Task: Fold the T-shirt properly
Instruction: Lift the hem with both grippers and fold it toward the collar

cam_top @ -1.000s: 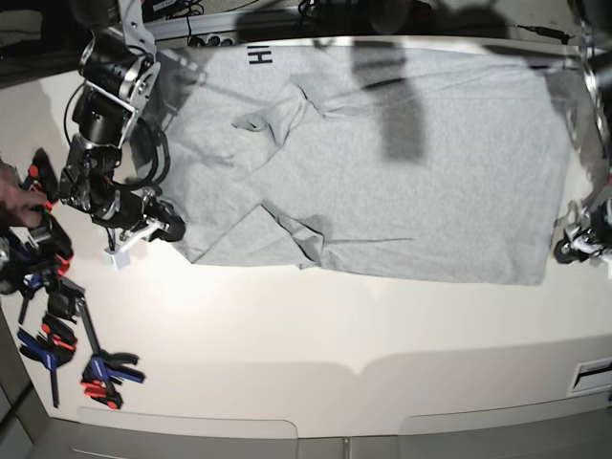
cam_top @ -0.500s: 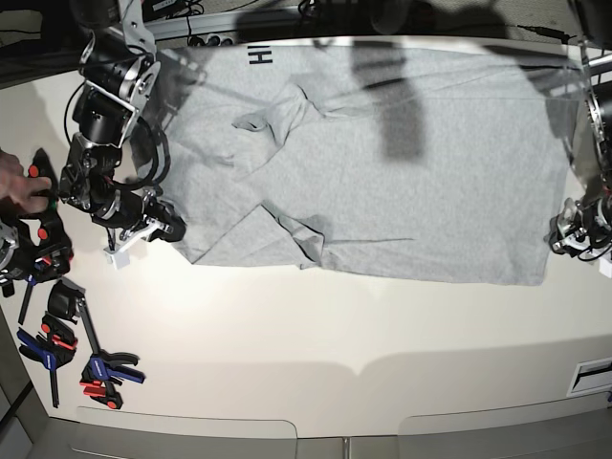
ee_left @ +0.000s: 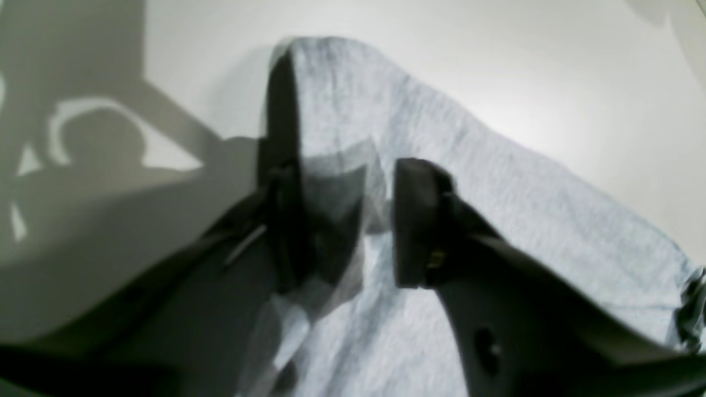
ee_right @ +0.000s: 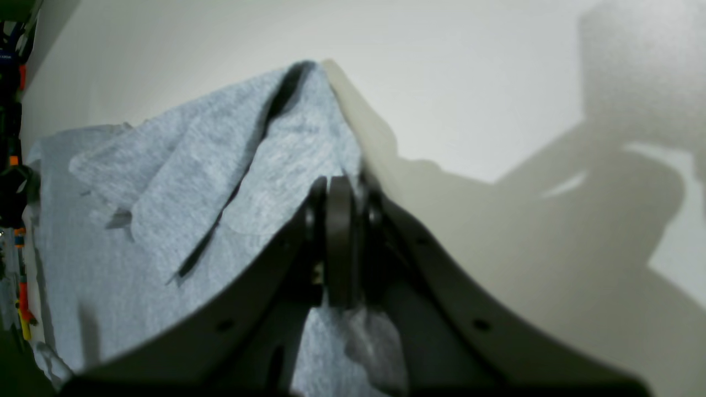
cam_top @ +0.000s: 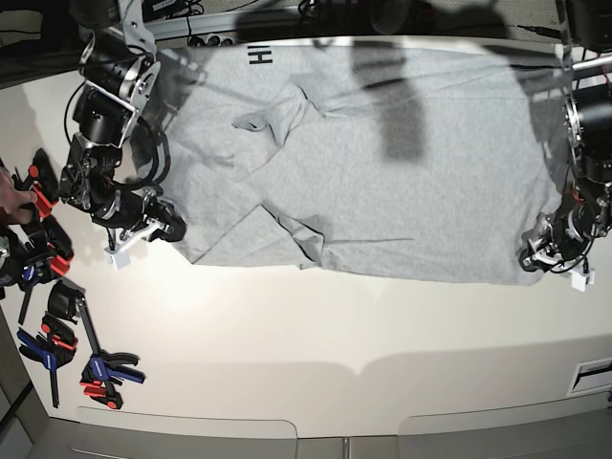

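Observation:
The light grey T-shirt [cam_top: 382, 182] lies spread on the white table, with dark lettering [cam_top: 260, 57] at its far left edge and creases near the middle. In the base view my right gripper [cam_top: 172, 228] is at the shirt's near left corner. The right wrist view shows this gripper [ee_right: 342, 190] shut on a pinched ridge of the T-shirt [ee_right: 165, 193]. My left gripper [cam_top: 537, 256] sits at the near right corner. In the left wrist view its jaws [ee_left: 342, 182] stand apart, with the T-shirt [ee_left: 496, 209] edge draped over one finger and lying in the gap.
Several red, blue and black clamps [cam_top: 57, 325] lie on the table [cam_top: 316, 335] at the left edge, with a person's hand [cam_top: 8, 199] beside them. Cables run along the back edge. A white label [cam_top: 593, 373] sits at the near right.
My left gripper has moved in from the right onto the shirt's near right corner, and its jaws have narrowed. The right arm has stayed put. The hand at the left has drawn back.

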You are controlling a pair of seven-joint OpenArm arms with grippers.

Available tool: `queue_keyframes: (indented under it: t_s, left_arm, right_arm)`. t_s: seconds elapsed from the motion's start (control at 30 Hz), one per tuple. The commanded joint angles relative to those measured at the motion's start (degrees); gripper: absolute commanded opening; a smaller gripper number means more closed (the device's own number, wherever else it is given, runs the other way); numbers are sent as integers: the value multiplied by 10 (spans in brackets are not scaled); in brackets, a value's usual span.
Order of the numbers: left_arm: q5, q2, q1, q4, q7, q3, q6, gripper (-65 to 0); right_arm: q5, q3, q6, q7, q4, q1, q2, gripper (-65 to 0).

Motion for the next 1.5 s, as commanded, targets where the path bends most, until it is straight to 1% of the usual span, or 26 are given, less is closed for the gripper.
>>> queue_keyframes:
  t_s: [0.0, 0.07, 0.1, 0.13, 0.17, 0.23, 0.3, 0.33, 0.43, 0.5, 0.67, 0.8, 0.9, 1.0, 1.1, 1.2, 1.3, 1.33, 1.4, 1.47]
  left_arm:
    - [0, -13, -14, 5, 0, 0, -2, -474]
    - [-5, -20, -14, 5, 0, 0, -2, -527]
    - [-12, -23, -14, 5, 0, 0, -2, -565]
    - [-21, -26, -14, 5, 0, 0, -2, -622]
    - [-29, -29, -14, 5, 0, 0, -3, -650]
    - [-42, -33, -14, 5, 0, 0, -16, -650]
    - [-50, -36, -14, 6, 1, 0, -41, -650]
    - [-53, -37, -14, 9, 5, 0, -55, -650]
    - [-79, -41, -14, 23, 38, 0, -81, -650]
    - [-105, -44, -13, 36, 61, 0, -94, -650]
    - [-152, -62, -12, 78, 134, 0, -96, -650]
    - [-226, -91, -12, 95, 197, 0, -96, -650]
    - [-285, -113, -12, 95, 256, 0, -96, -650]
    - [-343, -136, -12, 95, 318, 0, -96, -650]
    - [-393, -160, -12, 95, 369, 0, -96, -650]
    - [-429, -183, -12, 95, 426, 0, -96, -650]
    - [-478, -206, -2, 96, 469, 0, -96, -650]
    - [-489, -213, 4, 96, 480, 0, -96, -650]
    - [-489, -226, 21, 96, 501, 0, -96, -650]
    - [-489, -236, 41, 96, 501, 0, -96, -650]
  right_arm:
    - [-9, -1, -4, -8, 4, 10, 8, -650]
    - [-9, -1, -4, -8, 4, 10, 8, -650]
    - [-8, -1, -5, -8, 4, 10, 8, -650]
    - [-8, -1, -5, -8, 4, 10, 8, -650]
    - [-8, -1, -5, -8, 4, 10, 8, -650]
    - [6, -1, -4, -15, 4, 10, 8, -650]
    - [41, -1, 0, -39, 10, 10, 8, -650]
    - [62, -1, 8, -54, 17, 10, 8, -650]
    - [116, -1, 8, -101, 51, 9, 8, -650]
    - [132, -1, 8, -124, 79, 9, 8, -650]
    - [163, -1, 8, -183, 157, -5, 7, -650]
    - [198, -1, 8, -225, 233, -50, 7, -650]
    - [230, 0, 8, -254, 285, -93, 6, -650]
    - [249, 0, 8, -256, 331, -139, 6, -650]
    - [248, 0, 8, -260, 377, -182, 6, -650]
    - [248, 0, 8, -261, 421, -225, 6, -650]
    - [245, 0, 8, -261, 459, -262, 5, -650]
    - [243, 0, 8, -261, 468, -274, 5, -650]
    - [243, 0, 8, -261, 481, -292, 5, -650]
    - [244, 0, 8, -259, 485, -304, 5, -650]
